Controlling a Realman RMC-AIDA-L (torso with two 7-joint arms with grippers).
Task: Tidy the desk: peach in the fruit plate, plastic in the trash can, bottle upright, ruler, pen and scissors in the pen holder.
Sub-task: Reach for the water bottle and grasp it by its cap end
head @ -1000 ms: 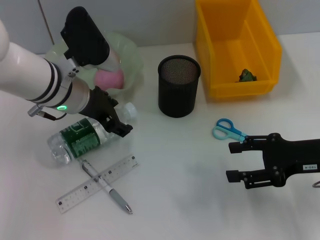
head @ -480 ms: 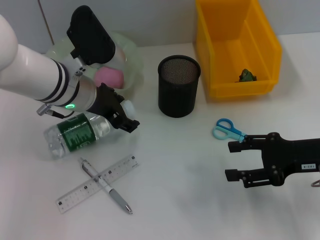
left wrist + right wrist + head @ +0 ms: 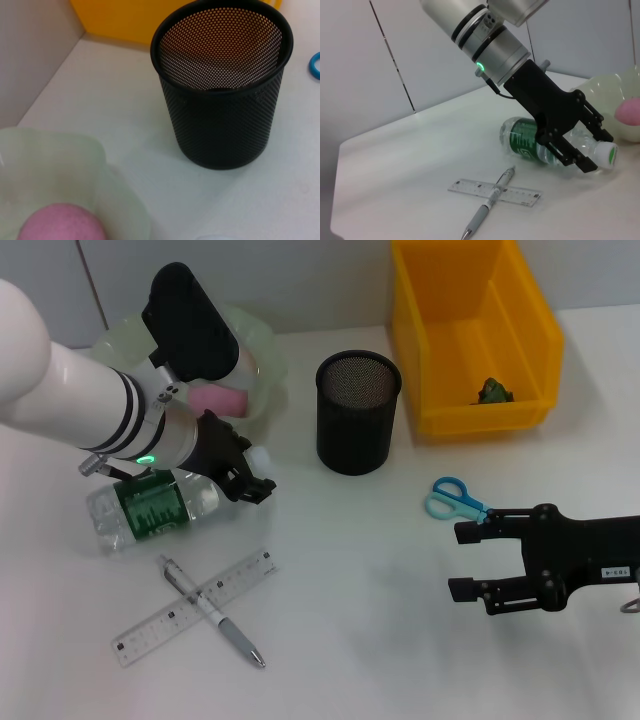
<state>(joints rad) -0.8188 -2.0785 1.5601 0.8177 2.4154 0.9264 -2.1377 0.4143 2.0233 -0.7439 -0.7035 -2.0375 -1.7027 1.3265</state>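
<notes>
A clear bottle [image 3: 150,505] with a green label lies on its side on the white table. My left gripper [image 3: 245,475] is shut on it near the neck, as the right wrist view [image 3: 570,145] shows. A pink peach [image 3: 215,397] sits in the pale green fruit plate [image 3: 265,365]. The black mesh pen holder [image 3: 358,412] stands mid-table. A clear ruler [image 3: 195,605] and a grey pen [image 3: 212,612] lie crossed in front of the bottle. Blue scissors [image 3: 455,500] lie just behind my open, empty right gripper [image 3: 458,562]. A green plastic scrap [image 3: 492,390] lies in the yellow bin [image 3: 470,420].
The left wrist view shows the pen holder [image 3: 220,100], the plate's rim [image 3: 75,170] and the peach [image 3: 60,222] close by. The right wrist view shows the bottle [image 3: 530,142], ruler [image 3: 495,190] and pen [image 3: 487,212]. A wall runs behind the table.
My left gripper has shifted slightly right and back, swinging the bottle's base toward the plate so the bottle lies more level. The right gripper has barely moved.
</notes>
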